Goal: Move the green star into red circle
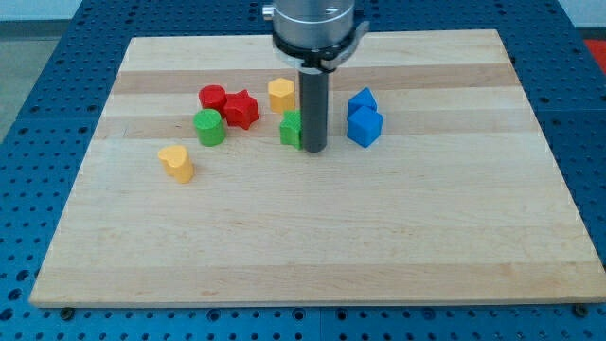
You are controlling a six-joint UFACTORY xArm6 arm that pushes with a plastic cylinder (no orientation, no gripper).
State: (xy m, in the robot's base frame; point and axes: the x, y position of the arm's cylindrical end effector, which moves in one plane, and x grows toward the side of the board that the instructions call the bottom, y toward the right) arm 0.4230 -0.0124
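My tip (313, 149) touches the tabletop (312, 237) against the right side of the green star (291, 128); no fingers to report. The red circle (212, 97) lies well to the view's left, touching the red star (240, 109). No writing is readable anywhere.

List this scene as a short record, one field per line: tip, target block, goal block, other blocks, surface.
tip: my tip sits against the right side of the green star, partly hiding it
target block: green star, at the board's middle, apart from the goal
goal block: red circle, to the view's left of the star, beside the red star
other blocks: green cylinder; yellow hexagon; yellow heart; two blue blocks right of the rod
surface: wooden board
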